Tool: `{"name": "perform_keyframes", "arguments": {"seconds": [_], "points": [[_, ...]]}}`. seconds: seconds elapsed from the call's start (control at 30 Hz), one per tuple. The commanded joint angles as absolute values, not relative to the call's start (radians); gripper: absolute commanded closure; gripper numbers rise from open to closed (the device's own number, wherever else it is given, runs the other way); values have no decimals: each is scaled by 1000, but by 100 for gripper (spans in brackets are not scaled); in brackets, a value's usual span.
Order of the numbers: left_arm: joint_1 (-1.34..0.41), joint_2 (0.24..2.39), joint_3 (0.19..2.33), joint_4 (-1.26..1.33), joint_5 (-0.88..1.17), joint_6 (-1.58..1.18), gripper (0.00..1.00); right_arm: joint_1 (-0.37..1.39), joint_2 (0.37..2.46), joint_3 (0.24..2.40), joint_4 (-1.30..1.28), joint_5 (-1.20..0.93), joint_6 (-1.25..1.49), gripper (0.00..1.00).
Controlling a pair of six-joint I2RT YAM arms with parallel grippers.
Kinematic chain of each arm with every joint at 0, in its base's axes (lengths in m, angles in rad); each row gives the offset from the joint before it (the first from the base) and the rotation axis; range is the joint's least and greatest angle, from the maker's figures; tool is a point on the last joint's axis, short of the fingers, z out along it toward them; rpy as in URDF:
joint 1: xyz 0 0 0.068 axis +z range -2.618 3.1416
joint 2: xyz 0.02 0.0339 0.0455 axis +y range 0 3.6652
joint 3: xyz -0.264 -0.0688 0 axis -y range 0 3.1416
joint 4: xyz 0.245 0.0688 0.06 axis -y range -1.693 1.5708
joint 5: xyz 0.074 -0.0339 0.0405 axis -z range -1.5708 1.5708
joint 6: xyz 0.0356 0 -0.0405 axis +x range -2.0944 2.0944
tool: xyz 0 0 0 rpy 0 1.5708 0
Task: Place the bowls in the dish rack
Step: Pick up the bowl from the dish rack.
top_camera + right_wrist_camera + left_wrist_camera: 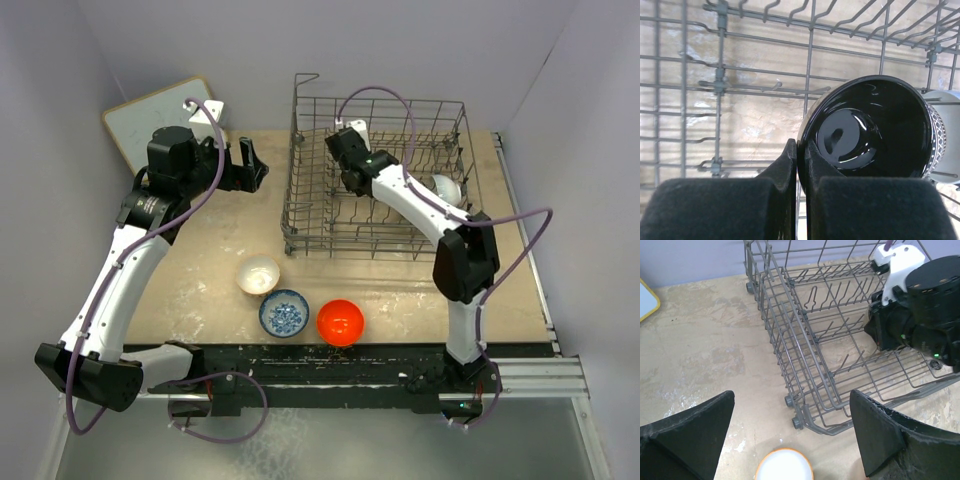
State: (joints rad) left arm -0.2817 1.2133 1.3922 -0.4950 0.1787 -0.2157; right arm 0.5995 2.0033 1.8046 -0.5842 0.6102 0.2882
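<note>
Right end effector (801,150) clamped on glossy black round bowl (865,130) rim inside grey wire dish rack (720,75); left end effector (792,402) wide apart. Next, probably: seat it between tines, release.

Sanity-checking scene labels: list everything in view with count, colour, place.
dish rack: 1, grey wire, far right of table
black bowl: 1, glossy black, inside the rack
pale bowl: at least 1, whitish, rack's right side
cream bowl: 1, cream, on table near the rack
patterned bowl: 1, blue-and-white, near edge
orange bowl: 1, orange-red, right of patterned bowl
board: 1, white, far left corner
table: 1, beige
left fingers: black, open, left of rack
right fingers: black, shut on black bowl's rim
</note>
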Motion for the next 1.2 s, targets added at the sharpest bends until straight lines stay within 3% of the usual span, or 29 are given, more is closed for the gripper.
{"name": "perform_keyframes", "arguments": {"seconds": [0.0, 0.37, 0.8, 1.17], "points": [[-277, 1208, 1392, -451, 190, -197, 1, 601, 1819, 1830, -499, 551, 296, 100], [-276, 1221, 1401, -452, 211, -206, 1, 483, 1535, 1578, -277, 125, 403, 100], [-270, 1223, 1403, -455, 225, -208, 1, 424, 1485, 1460, -99, -226, 484, 100], [-270, 1229, 1414, -463, 229, -207, 1, 386, 1495, 1220, 433, -581, 851, 100]]}}
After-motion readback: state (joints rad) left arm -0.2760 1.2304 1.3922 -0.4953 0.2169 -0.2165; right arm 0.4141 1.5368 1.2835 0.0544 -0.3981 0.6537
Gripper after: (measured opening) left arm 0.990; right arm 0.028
